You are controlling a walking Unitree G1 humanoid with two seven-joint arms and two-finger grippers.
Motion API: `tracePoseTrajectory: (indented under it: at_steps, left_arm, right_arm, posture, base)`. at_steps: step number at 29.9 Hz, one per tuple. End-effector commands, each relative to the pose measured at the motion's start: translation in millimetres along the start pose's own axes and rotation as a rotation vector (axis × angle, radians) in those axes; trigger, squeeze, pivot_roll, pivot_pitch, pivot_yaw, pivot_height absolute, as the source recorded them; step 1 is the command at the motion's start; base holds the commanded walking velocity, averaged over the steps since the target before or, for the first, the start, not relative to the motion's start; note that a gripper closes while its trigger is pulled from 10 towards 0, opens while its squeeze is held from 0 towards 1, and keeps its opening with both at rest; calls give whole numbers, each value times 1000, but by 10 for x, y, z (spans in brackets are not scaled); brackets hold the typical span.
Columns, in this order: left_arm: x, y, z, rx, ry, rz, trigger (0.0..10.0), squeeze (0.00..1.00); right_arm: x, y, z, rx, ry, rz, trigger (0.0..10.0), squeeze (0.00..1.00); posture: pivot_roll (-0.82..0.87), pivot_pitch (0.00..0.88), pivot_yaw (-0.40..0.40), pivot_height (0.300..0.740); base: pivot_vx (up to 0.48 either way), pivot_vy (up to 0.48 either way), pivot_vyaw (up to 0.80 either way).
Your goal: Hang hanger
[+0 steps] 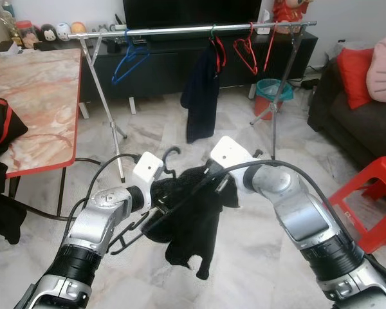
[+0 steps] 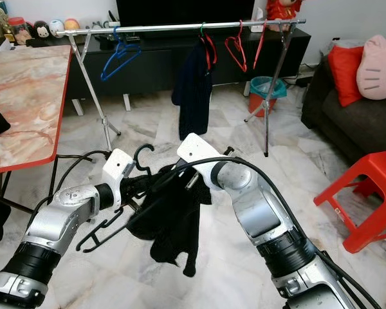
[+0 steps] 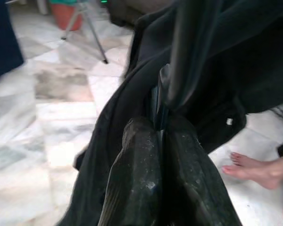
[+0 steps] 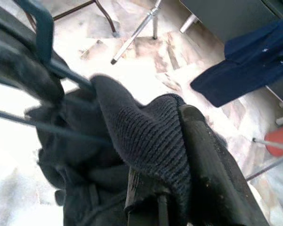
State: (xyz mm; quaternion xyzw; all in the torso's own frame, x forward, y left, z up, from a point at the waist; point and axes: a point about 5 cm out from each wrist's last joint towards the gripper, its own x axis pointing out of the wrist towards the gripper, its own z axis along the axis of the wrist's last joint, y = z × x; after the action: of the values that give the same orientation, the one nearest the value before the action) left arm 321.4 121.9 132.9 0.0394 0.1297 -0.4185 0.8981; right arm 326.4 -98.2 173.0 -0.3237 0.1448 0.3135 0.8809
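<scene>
Marble-tiled floor (image 1: pixel 244 270). Marble-topped table (image 1: pixel 38 96), red-edged, on the left. Black TV cabinet (image 1: pixel 174 61) along far wall. Dark sofa (image 1: pixel 360 125) with red cushion (image 1: pixel 355 74). Red plastic stool (image 1: pixel 372 193).

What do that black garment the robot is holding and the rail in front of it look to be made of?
The black garment looks like a ribbed knit, probably wool or acrylic: fine ridges and a fuzzy edge show where the right gripper pinches it. The rail looks like bare polished metal, silvery with a bright glint along it.
</scene>
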Motion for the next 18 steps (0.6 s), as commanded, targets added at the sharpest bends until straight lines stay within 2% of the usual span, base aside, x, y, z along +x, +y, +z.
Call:
tracePoseTrajectory:
  at_steps: [1, 5, 8, 11, 18]
  left_arm:
    - [-12, -54, 75, 19, -30, -47, 10000, 0]
    - [-45, -134, 78, 22, -34, -124, 10000, 0]
    - [-44, -134, 61, 31, -17, -118, 10000, 0]
    - [-52, -212, 61, 23, -20, -192, 10000, 0]
    - [-84, -223, 15, 42, 10, -210, 10000, 0]
  right_arm:
    - [-21, 11, 64, -22, -23, 2, 10000, 0]
    - [-25, 27, 56, -34, -24, 23, 10000, 0]
    - [-38, 48, 88, -45, -39, 45, 10000, 0]
    - [-117, 203, 210, -93, -125, 181, 10000, 0]
    - [-152, 149, 127, -126, -99, 180, 10000, 0]
  posture:
    - [-153, 0, -41, 740]
    - [-153, 0, -41, 740]
    - [-153, 0, -41, 740]
    - [-157, 0, -40, 740]
    - [-155, 0, -39, 740]
  base:
    - [0, 0, 0]
    - [0, 0, 0]
    - [0, 0, 0]
    - [0, 0, 0]
    - [0, 0, 0]
